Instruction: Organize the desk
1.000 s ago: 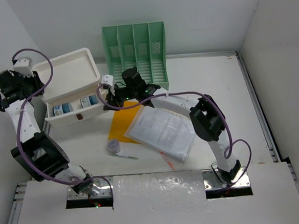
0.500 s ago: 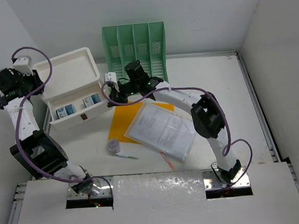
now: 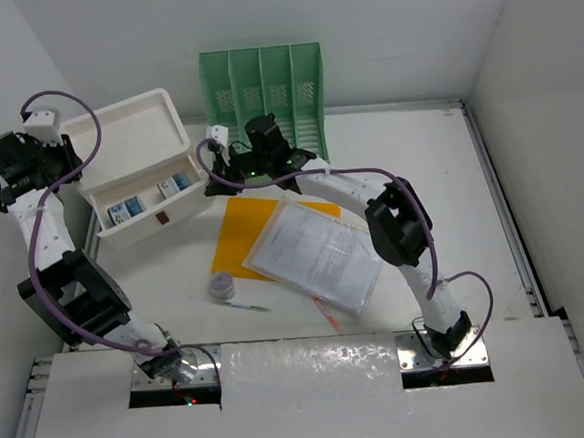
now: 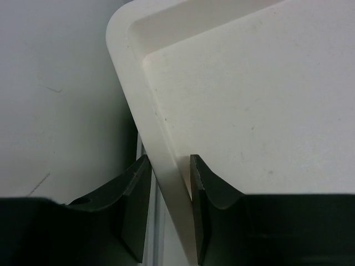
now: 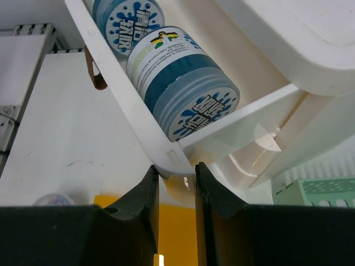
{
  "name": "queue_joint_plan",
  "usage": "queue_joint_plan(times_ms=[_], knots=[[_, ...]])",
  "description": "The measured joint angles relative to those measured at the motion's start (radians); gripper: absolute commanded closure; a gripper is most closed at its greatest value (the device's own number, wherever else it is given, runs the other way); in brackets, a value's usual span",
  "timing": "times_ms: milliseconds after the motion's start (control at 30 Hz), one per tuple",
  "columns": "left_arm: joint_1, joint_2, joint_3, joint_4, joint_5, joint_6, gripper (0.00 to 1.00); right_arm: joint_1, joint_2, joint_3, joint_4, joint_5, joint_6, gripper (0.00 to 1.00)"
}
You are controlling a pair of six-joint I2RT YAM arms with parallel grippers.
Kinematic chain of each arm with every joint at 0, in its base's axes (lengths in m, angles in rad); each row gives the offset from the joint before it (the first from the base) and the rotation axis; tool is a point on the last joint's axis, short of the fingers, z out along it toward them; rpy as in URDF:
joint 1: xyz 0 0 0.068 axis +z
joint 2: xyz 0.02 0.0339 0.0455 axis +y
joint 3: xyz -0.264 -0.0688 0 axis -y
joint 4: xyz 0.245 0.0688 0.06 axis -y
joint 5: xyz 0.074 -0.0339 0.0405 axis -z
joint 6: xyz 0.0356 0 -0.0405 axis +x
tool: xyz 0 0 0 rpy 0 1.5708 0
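At the back left of the desk (image 3: 419,170) stands a white drawer box (image 3: 131,140) with its drawer (image 3: 146,214) pulled partly out. Two blue-labelled rolls (image 3: 126,211) lie in the drawer, and both show at the top of the right wrist view. My right gripper (image 3: 214,181) (image 5: 175,174) is shut on the drawer's front right corner, with a finger (image 5: 141,216) on each side of it. At the box's left side, my left gripper (image 3: 65,167) (image 4: 169,183) is shut on the rim (image 4: 161,149) of the box's top tray.
A green file sorter (image 3: 263,96) stands behind the right arm. In front of it, a sleeve of printed papers (image 3: 314,252) overlaps a yellow folder (image 3: 235,238). A small lidded jar (image 3: 220,284), a pen (image 3: 243,305) and an orange stick (image 3: 329,317) lie nearer the bases.
The right gripper has moved toward the back and narrowed onto the drawer's corner. The drawer has slid further into the box. The left gripper has kept its hold.
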Motion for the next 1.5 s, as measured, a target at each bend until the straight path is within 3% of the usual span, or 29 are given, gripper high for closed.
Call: queue_joint_plan(times_ms=[400,500,600,833,1067,1500], knots=[[0.005,0.014,-0.002,0.042,-0.030,0.024,1.00,0.035,0.009,-0.053,0.184,0.176,0.136,0.98],[0.007,0.015,-0.002,0.041,-0.021,0.025,1.00,0.042,0.026,-0.043,0.214,0.227,0.171,0.89],[0.006,0.016,0.000,0.037,-0.004,0.021,1.00,0.067,0.078,-0.013,0.289,0.338,0.207,0.51],[0.002,-0.004,-0.033,0.069,-0.005,-0.047,1.00,0.076,0.101,0.015,0.327,0.586,0.315,0.49],[-0.004,-0.008,-0.040,0.077,-0.024,-0.085,1.00,0.081,0.116,0.084,0.258,0.716,0.351,0.41],[-0.005,-0.009,-0.035,0.069,-0.040,-0.092,1.00,0.088,0.222,0.161,0.347,0.888,0.447,0.46]])
